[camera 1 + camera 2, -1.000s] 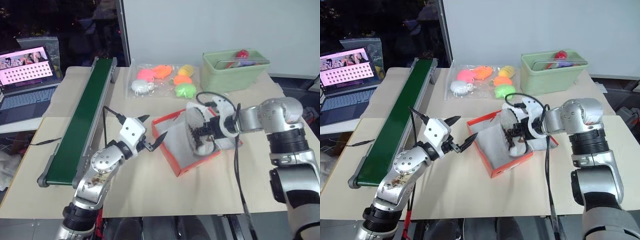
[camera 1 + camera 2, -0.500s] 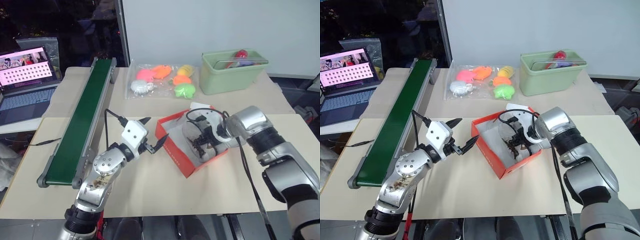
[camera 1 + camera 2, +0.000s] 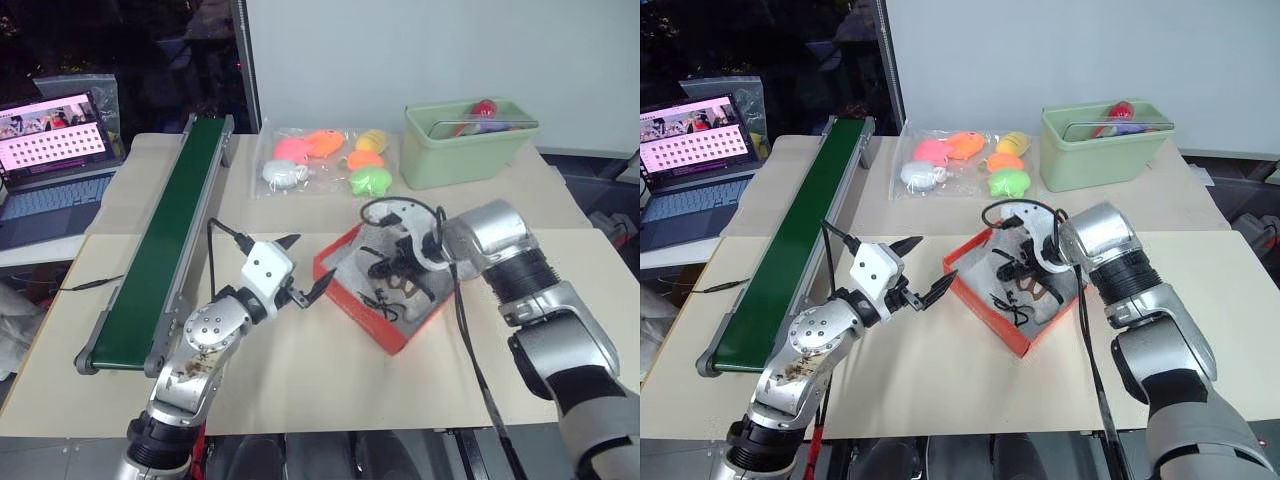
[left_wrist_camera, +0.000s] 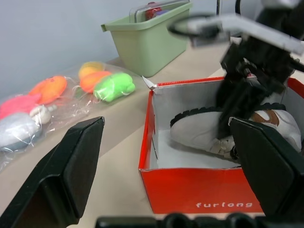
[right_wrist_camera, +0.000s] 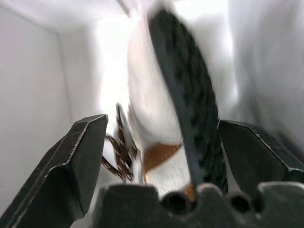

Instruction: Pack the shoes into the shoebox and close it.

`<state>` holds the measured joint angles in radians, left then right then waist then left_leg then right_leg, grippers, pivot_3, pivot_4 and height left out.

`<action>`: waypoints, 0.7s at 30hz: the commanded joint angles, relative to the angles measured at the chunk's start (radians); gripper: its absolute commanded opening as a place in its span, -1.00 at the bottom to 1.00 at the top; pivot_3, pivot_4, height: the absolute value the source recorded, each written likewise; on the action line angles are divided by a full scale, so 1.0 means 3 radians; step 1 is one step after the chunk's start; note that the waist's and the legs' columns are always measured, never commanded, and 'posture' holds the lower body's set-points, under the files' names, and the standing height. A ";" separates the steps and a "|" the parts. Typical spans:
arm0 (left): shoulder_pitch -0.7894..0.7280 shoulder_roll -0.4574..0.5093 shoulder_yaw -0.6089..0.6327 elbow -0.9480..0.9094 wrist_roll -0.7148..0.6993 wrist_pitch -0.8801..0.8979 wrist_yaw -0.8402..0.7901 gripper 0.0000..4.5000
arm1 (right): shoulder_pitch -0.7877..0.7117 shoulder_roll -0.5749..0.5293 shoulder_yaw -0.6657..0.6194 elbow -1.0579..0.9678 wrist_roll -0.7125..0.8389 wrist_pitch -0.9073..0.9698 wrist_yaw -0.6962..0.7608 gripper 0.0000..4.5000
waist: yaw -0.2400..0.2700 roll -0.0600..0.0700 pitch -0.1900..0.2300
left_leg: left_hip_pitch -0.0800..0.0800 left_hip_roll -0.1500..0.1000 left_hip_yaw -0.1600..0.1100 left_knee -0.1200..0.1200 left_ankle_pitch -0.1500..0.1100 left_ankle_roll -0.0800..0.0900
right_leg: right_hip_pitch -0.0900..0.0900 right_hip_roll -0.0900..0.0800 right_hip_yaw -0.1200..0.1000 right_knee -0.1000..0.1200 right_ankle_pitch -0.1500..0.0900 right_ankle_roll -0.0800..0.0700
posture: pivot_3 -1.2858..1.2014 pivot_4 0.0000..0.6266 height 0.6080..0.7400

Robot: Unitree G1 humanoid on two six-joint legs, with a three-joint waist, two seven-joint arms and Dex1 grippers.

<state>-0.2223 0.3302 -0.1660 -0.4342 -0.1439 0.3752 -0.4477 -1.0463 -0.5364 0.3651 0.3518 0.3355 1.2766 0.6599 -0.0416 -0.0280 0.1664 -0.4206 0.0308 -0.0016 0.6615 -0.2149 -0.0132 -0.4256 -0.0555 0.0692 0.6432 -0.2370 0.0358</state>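
Box [image 3: 352, 300] mid-table, one shoe [image 4: 223, 135] inside on its side | right gripper [image 3: 392, 272] over it, spread, empty | left gripper [image 3: 297, 268] beside box, wide, empty | behind: one bin [image 3: 468, 140], one toy bag [image 3: 325, 160]; one conveyor [image 3: 165, 235] left

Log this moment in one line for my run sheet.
right gripper: fingers open over shoe | shoe: in shoebox | left gripper: open, beside shoebox

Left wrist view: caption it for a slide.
Open left gripper faces the orange-red shoebox, where the right gripper hovers over a white sneaker.
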 commanded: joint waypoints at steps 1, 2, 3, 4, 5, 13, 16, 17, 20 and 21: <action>-0.0071 0.0014 0.0084 -0.0021 -0.0010 -0.0091 -0.0016 1.00 | -0.0011 0.0004 -0.0204 -0.0424 -0.0062 0.0008 -0.0144 0.97 | -0.0002 0.0000 0.0000 | 0.0000 0.0000 0.0000 0.0000 0.0000 0.0000 | 0.0000 0.0000 0.0000 0.0000 0.0000 0.0000 | 0.03 -0.52 0.83; -0.0080 0.0016 0.0109 -0.0011 -0.0008 -0.0095 -0.0005 1.00 | 0.0012 0.0007 -0.0237 -0.0502 -0.0077 -0.0006 -0.0187 0.97 | -0.0002 0.0000 0.0000 | 0.0000 0.0000 0.0000 0.0000 0.0000 0.0000 | 0.0000 0.0000 0.0000 0.0000 0.0000 0.0000 | 0.03 -0.52 0.83; -0.0085 0.0017 0.0146 0.0004 -0.0006 -0.0100 0.0015 1.00 | 0.0034 0.0016 -0.0284 -0.0573 -0.0084 -0.0015 -0.0231 0.97 | -0.0001 0.0000 0.0000 | 0.0000 0.0000 0.0000 0.0000 0.0000 0.0000 | 0.0000 0.0000 0.0000 0.0000 0.0000 0.0000 | 0.03 -0.52 0.83; -0.0089 0.0018 0.0174 0.0020 -0.0006 -0.0105 0.0024 1.00 | 0.0046 0.0028 -0.0316 -0.0610 -0.0090 -0.0021 -0.0262 0.97 | -0.0001 0.0000 0.0000 | 0.0000 0.0000 0.0000 0.0000 0.0000 0.0000 | 0.0000 0.0000 0.0000 -0.0001 0.0000 0.0000 | 0.03 -0.52 0.83; -0.0107 -0.0014 0.0313 0.0067 -0.0038 -0.0057 0.0120 1.00 | 0.0089 0.0037 -0.0398 -0.0704 -0.0112 -0.0090 -0.0337 0.97 | -0.0001 0.0000 0.0000 | -0.0001 0.0000 0.0000 0.0000 0.0000 0.0000 | 0.0000 0.0000 0.0000 -0.0001 0.0000 0.0000 | 0.03 -0.52 0.83; -0.0294 0.0032 0.1470 0.0329 -0.0254 0.0389 0.0733 1.00 | 0.0577 0.0701 -0.1424 -0.1871 0.0317 -0.1035 -0.0618 0.97 | -0.0022 0.0000 0.0000 | -0.0002 0.0003 -0.0001 0.0000 0.0000 0.0000 | -0.0007 0.0002 0.0001 0.0009 0.0000 0.0000 | 0.03 -0.52 0.83; -0.0241 0.0240 0.1679 0.0487 -0.0206 0.0447 0.0733 1.00 | 0.0973 0.0863 -0.1307 -0.2327 0.0483 -0.1234 -0.0481 0.97 | 0.0004 -0.0005 -0.0003 | -0.0003 0.0003 -0.0004 0.0000 0.0000 0.0000 | -0.0004 0.0000 -0.0004 0.0014 0.0000 0.0001 | 0.03 -0.52 0.83; -0.0232 0.0288 0.1706 0.0524 -0.0201 0.0452 0.0727 1.00 | 0.1061 0.0888 -0.1268 -0.2395 0.0504 -0.1277 -0.0456 0.97 | 0.0006 -0.0007 -0.0004 | -0.0003 0.0003 -0.0008 -0.0001 0.0000 -0.0001 | 0.0000 0.0000 -0.0008 0.0014 0.0000 0.0001 | 0.03 -0.52 0.83; -0.0200 0.0424 0.1749 0.0619 -0.0286 0.0600 0.0619 1.00 | 0.1378 0.0973 -0.1195 -0.2528 0.0669 -0.1470 -0.0246 0.97 | 0.0015 -0.0008 -0.0003 | -0.0002 -0.0004 -0.0008 0.0002 0.0000 -0.0002 | 0.0001 -0.0008 -0.0009 0.0008 0.0000 0.0001 | 0.03 -0.52 0.83; -0.0185 0.0478 0.1760 0.0669 -0.0274 0.0621 0.0595 1.00 | 0.1484 0.0908 -0.1086 -0.2532 0.0616 -0.1588 -0.0127 0.97 | 0.0018 -0.0008 -0.0003 | -0.0001 -0.0005 -0.0007 0.0004 0.0001 -0.0002 | 0.0002 -0.0009 -0.0009 0.0006 0.0000 0.0001 | 0.03 -0.52 0.83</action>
<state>-0.2720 0.4489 0.3541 -0.2299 -0.2128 0.5517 -0.2515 -0.6122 -0.2451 0.0190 -0.3514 0.5083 0.8824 0.5681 -0.0363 -0.0304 0.1655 -0.4205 0.0294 -0.0039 0.6631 -0.2147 -0.0139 -0.4246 -0.0580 0.0664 0.6453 -0.2369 0.0361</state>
